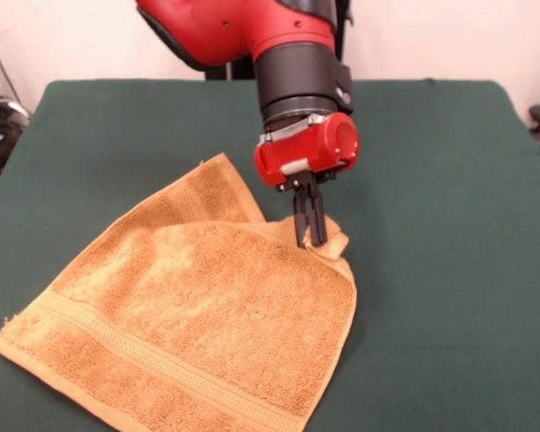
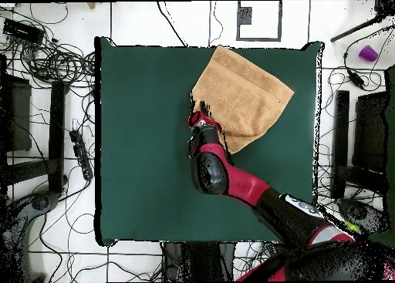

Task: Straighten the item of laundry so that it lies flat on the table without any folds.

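A red and black robot arm's claw (image 1: 310,236) pinches, fingers drawn narrow together, a bunched corner of the golden-orange terry hand towel (image 1: 207,306), which lies folded over on itself on the dark green felt-covered surface (image 1: 450,180). Seen from above, the towel (image 2: 245,95) sits against the surface's edge farthest from the robot's base, one corner reaching that edge or just past it.

The chief risk, by these views, is the grip: the claw holds only a small pucker of thick terry, and a quick pull could let it slip free, leaving the fold in place. A pull toward the far edge might drag cloth off the surface altogether. Lifting too little would drag the doubled layer along with the top one rather than opening it; the flap showing behind the towel's raised corner suggests more cloth is tucked beneath.

Nothing else rests on the surface near the towel, so no object blocks the way. Cables (image 2: 54,60) and dark equipment (image 2: 362,141) crowd the floor around the surface, well apart from the towel.
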You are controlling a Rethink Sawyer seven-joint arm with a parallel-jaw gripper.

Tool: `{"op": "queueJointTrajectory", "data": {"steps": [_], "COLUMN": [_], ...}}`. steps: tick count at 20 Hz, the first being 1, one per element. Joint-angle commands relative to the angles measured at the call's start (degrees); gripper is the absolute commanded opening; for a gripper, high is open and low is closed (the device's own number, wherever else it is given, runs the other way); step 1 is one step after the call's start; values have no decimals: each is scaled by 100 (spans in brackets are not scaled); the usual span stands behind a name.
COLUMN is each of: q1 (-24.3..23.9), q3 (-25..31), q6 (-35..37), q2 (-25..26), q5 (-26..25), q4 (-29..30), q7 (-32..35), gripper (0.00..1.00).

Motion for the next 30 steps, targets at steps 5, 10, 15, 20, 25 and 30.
{"op": "queueJointTrajectory", "data": {"steps": [5, 10, 15, 20, 25, 30], "q1": [-121, -441, -547, -654, -461, -261], "q3": [953, 1653, 1937, 1742, 1479, 1004], "q6": [728, 1431, 1292, 1221, 1125, 726], "q2": [-131, 82, 265, 469, 641, 961], "q5": [58, -410, -858, -1203, -1411, -1644], "q4": [424, 736, 1072, 1229, 1109, 740], "q7": [1724, 1508, 1400, 1263, 1152, 1065], "gripper": [0, 0, 0, 0, 0, 0]}}
